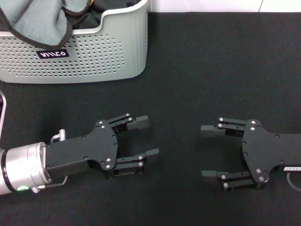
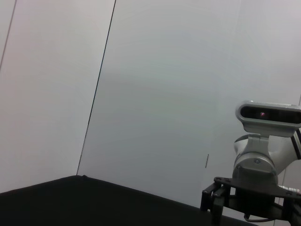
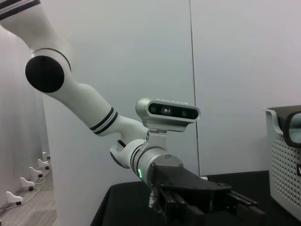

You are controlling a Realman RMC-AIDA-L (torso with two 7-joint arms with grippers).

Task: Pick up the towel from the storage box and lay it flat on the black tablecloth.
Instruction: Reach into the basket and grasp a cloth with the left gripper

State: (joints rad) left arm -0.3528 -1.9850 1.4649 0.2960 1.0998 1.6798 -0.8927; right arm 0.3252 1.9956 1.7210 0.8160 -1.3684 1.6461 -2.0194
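The towel (image 1: 37,21) hangs grey face up, with its black stitched border, over the front rim of the storage box (image 1: 94,56) at the far left of the head view. The black tablecloth (image 1: 211,70) covers the whole table. My left gripper (image 1: 146,136) is open and empty, low over the cloth in front of the box. My right gripper (image 1: 207,151) is open and empty, facing the left one. The right wrist view shows the left gripper (image 3: 235,202) and a corner of the box (image 3: 284,155). The left wrist view shows the right gripper (image 2: 211,207).
The box bears a small black label (image 1: 53,53) on its front wall. A metal edge (image 1: 2,113) shows at the left border of the head view. Pale wall panels fill both wrist views.
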